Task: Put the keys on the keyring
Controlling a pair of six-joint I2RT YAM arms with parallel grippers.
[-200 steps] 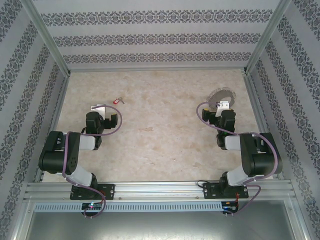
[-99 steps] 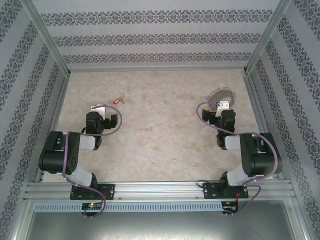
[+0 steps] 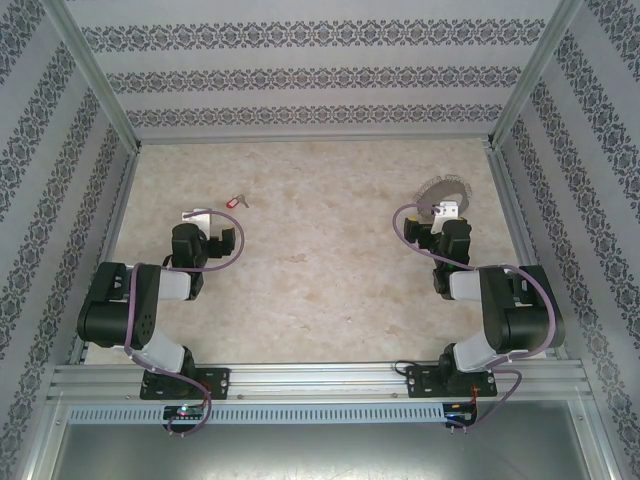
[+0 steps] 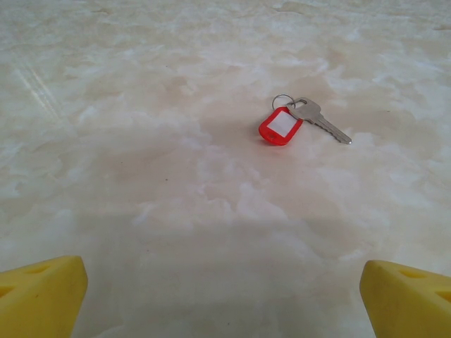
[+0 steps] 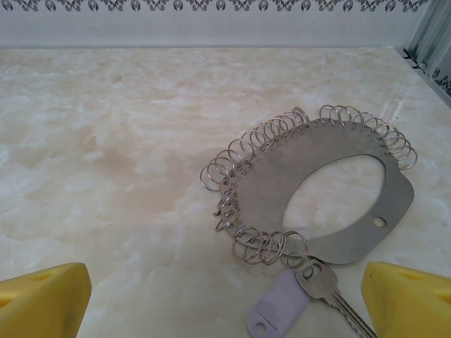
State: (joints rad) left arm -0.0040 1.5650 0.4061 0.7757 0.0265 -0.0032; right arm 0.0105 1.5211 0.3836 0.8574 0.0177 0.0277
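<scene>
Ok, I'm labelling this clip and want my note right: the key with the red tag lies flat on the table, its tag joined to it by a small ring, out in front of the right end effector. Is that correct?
Not quite: the key with the red tag lies out in front of the left end effector, as the left wrist view shows.
</scene>
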